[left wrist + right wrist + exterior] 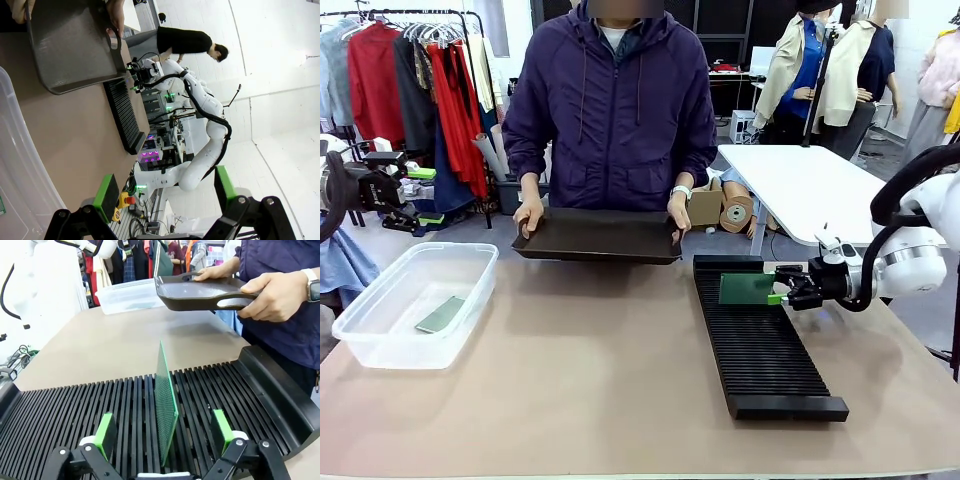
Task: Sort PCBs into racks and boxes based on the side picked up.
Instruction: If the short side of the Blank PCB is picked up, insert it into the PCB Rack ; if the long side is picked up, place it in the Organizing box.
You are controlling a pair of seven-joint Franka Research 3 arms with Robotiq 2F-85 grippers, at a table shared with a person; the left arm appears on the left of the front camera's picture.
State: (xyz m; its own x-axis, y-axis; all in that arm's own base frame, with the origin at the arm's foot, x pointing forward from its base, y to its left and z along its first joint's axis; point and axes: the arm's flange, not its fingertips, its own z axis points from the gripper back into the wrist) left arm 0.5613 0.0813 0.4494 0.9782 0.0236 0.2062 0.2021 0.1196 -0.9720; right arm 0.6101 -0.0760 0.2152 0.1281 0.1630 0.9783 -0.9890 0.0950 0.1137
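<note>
A green PCB [165, 395] stands on edge in a slot near the far end of the long black rack [75, 410]. My right gripper [164, 429] is open around the board, its green pads [105, 429] well clear of both faces. In the front view the same PCB [747, 289] sits just left of my right gripper [778, 289] on the rack [765, 355]. Another PCB [441, 315], pale face up, lies in the clear box [380, 340]. My left gripper [425, 195] hangs open and empty above the table's left edge, beyond the box; in its wrist view the left gripper [165, 192] holds nothing.
A person at the far side holds a shallow black tray [600, 238] with both hands just above the table. The brown tabletop [590, 380] lies bare between box and rack. A white table [800, 180] stands behind at the right.
</note>
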